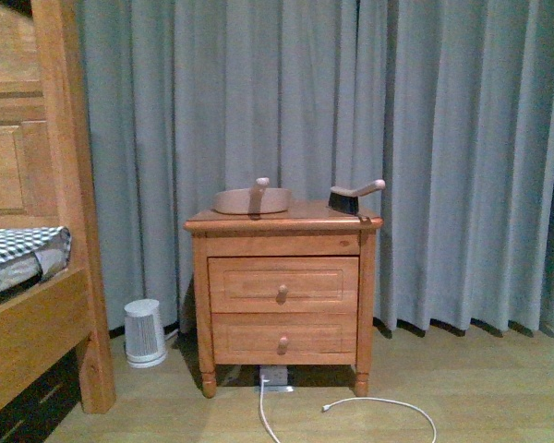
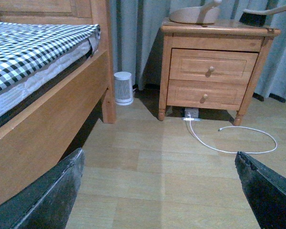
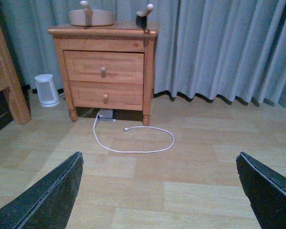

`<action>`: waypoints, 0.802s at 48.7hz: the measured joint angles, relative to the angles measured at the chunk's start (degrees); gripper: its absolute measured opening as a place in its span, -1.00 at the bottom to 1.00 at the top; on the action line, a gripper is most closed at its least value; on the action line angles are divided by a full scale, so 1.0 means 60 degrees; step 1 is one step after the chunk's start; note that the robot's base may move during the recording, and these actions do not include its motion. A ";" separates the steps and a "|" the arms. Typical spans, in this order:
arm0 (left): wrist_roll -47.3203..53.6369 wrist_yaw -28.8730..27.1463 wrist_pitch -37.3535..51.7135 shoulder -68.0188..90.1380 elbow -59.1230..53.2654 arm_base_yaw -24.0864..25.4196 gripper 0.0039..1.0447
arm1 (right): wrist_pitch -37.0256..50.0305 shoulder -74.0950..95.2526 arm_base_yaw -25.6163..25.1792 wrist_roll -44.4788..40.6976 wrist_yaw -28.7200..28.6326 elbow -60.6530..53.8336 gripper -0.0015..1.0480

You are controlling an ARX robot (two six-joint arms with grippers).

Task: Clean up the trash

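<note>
Presently, stock as follows. Item: left gripper (image 2: 158, 155) — jaws spread wide, nothing between them, hanging low over the floor (image 2: 148, 191). Item: right gripper (image 3: 158, 155), likewise spread and empty, low over the same boards. Item: trash, not found in any view; no crumpled wad shows on the floor ahead of either gripper, nor on what I can see of the nightstand (image 1: 283, 277) top, so I cannot give its place. Item: nightstand, well ahead of both grippers and above their level, two drawers shut. Item: dustpan (image 1: 251, 200), pinkish, on the nightstand top with its handle toward me. Item: brush (image 1: 351, 197), beside the dustpan but apart from it, on the right gripper's side. Item: white cable (image 1: 379, 400), looped on the floor between the grippers and the nightstand. Item: small white heater (image 1: 145, 332), beside the nightstand on the left gripper's side. Item: bed frame (image 1: 37, 323), close by the left gripper. Step in hand, by my reckoning: search and approach — nothing grasped, no tool lifted. Next move calls for closing on the nightstand, raising both arms to its top, and locating the wad, which may lie behind the dustpan's rim or out of frame; the cable wants avoiding on the way.
</note>
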 joint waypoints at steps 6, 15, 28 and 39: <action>0.0000 0.0000 0.0000 0.0000 0.0000 0.0000 0.86 | 0.0000 0.0000 0.0000 0.0000 -0.0004 0.0000 0.86; 0.0000 0.0000 0.0000 0.0000 0.0000 0.0000 0.86 | 0.0000 0.0000 0.0000 0.0000 -0.0004 0.0000 0.86; 0.0000 0.0000 0.0000 0.0000 0.0000 0.0000 0.86 | 0.0000 0.0000 0.0000 0.0000 0.0000 0.0000 0.86; 0.0000 0.0000 0.0000 0.0000 0.0000 0.0000 0.86 | 0.0000 0.0000 0.0000 0.0000 0.0000 0.0000 0.86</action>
